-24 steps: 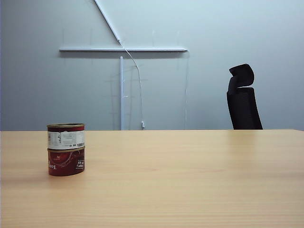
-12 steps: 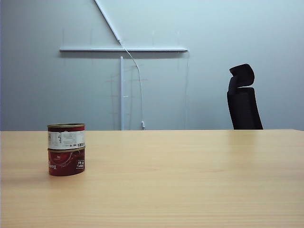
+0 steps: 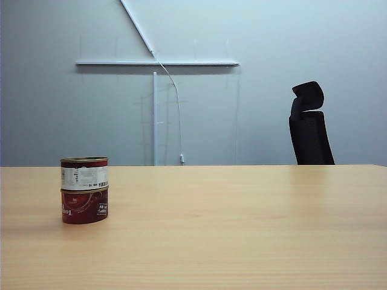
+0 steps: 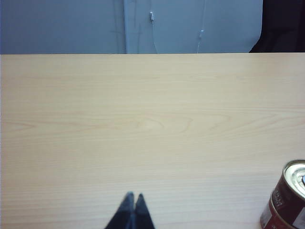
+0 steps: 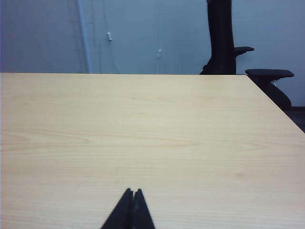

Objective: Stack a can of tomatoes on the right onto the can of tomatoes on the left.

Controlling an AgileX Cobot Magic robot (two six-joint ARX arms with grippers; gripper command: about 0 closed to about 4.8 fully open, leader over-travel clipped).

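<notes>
Red tomato can stacked on second can, left side of wooden table. Left gripper and right gripper low over table, fingertips together, empty.

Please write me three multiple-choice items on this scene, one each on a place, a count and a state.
1. Where on the table do the cans stand in the exterior view?
A. left side
B. centre
C. right side

2. How many cans of tomatoes are in the exterior view?
A. one
B. two
C. three

3. How does the right gripper stand?
A. shut on a can
B. wide open
C. shut, holding nothing

Answers:
1. A: the upper can sits on the lower can near the left edge.
2. B: only those two show, stacked.
3. C: the right gripper has its fingertips together over bare wood. The left gripper is likewise shut and empty, with the stack off to one side.
</notes>
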